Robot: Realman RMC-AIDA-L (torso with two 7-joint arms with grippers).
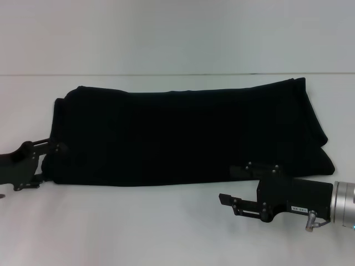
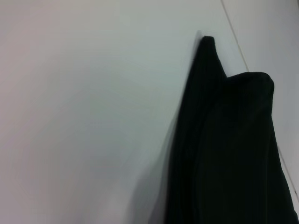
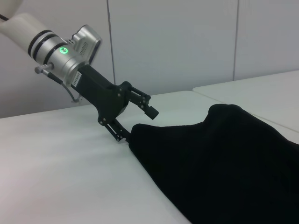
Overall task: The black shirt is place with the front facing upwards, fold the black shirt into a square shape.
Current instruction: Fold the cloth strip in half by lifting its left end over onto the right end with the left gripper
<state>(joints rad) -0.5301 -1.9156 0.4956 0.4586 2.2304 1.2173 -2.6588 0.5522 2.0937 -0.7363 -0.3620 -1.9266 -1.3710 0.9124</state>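
The black shirt (image 1: 183, 133) lies folded into a long band across the white table, plain black side up. Its letters and neck label are hidden. My left gripper (image 1: 52, 163) is at the band's left near corner, open. In the right wrist view the left gripper (image 3: 138, 123) has one finger raised and the other touching the shirt (image 3: 224, 163) at its edge. My right gripper (image 1: 226, 184) is open at the band's near edge toward the right, upper finger over the cloth, lower finger over bare table. The left wrist view shows only a folded end of the shirt (image 2: 224, 154).
The white table (image 1: 138, 233) stretches bare in front of the shirt and behind it to its back edge (image 1: 166, 75). A pale panelled wall (image 3: 187, 42) stands beyond the table.
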